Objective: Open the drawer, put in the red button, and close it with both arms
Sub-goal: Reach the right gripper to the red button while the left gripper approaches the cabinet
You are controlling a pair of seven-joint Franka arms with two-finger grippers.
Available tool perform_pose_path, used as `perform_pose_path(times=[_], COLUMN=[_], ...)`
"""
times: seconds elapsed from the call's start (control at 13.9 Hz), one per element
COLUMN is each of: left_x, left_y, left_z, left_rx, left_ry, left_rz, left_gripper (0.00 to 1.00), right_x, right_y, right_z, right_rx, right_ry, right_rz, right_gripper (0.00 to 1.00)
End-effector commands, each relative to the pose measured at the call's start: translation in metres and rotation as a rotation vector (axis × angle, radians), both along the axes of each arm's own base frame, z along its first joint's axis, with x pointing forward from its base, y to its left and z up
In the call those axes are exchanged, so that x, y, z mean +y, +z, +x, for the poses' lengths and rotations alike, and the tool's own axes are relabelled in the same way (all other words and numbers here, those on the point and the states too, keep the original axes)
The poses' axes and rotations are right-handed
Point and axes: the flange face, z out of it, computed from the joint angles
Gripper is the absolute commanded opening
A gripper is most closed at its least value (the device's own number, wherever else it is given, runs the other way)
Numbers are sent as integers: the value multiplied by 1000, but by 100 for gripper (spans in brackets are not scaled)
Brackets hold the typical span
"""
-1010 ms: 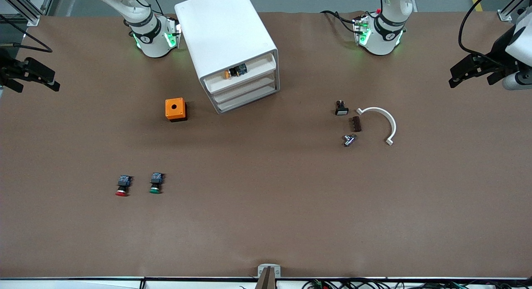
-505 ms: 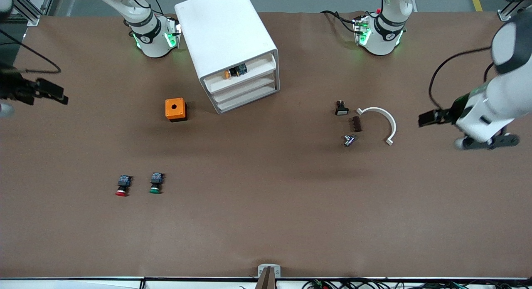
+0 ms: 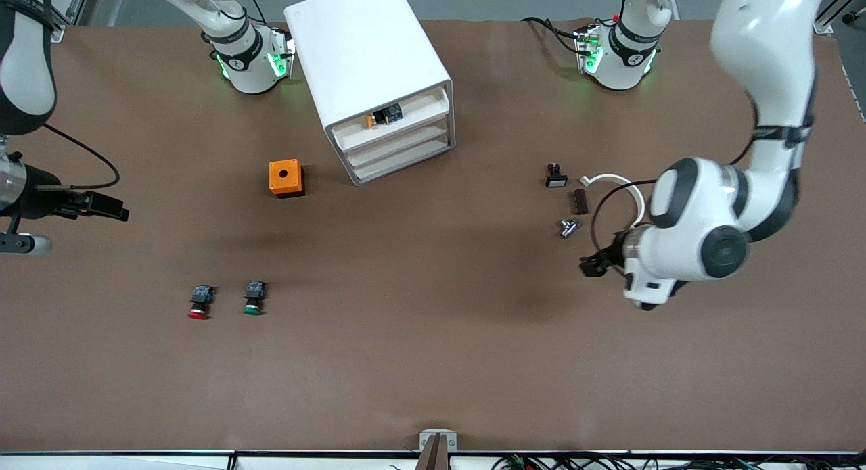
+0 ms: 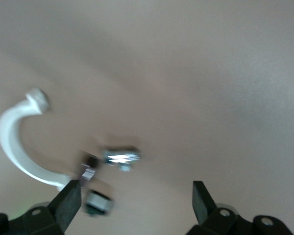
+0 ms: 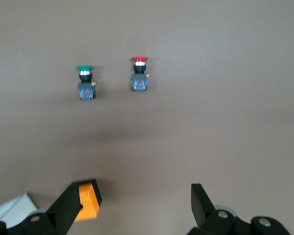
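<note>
Matt brown table (image 3: 433,362); smooth white plastic cabinet (image 3: 365,47); beside the curved white plastic clip (image 3: 626,189), a shiny, probably metal fitting (image 3: 567,227).

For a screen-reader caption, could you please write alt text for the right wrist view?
The right gripper, fingers open, hangs over the bare brown table. Ahead lie the red button and a green button side by side, untouched; an orange box shows by one finger.

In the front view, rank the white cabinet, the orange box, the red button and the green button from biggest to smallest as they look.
1. White cabinet, by far the largest.
2. Orange box.
3. Red button and green button: they look the same size and lie side by side, so I would not rank one over the other.
</note>
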Motion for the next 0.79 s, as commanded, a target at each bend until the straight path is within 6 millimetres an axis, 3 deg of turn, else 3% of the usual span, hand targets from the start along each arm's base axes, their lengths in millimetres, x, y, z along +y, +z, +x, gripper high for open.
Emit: perform_pose_path(times=[0.0,0.22,0.43,0.58,0.72], left_x=[-55,-114,-161,-181,-190], left_y=[-30,-50,-64,-66,-75], left_z=[-4,-33,-59,-70,-74], left_rx=[93,237,421,577,762], left_ry=[270,518,747,885,1085], left_rz=[45,79,95,68,115], left_gripper=[100,100,100,100,100], right_x=[18,26,22,20,20], right_y=[-67,-141,-210,-251,-274], right_z=[-5,-7,7,13,19], right_rx=[-44,-106,-132,-170,-179], right_ry=[-51,-94,-103,-108,-127], right_rz=[-5,-13,-20,-24,-26], right_gripper=[100,100,100,100,100])
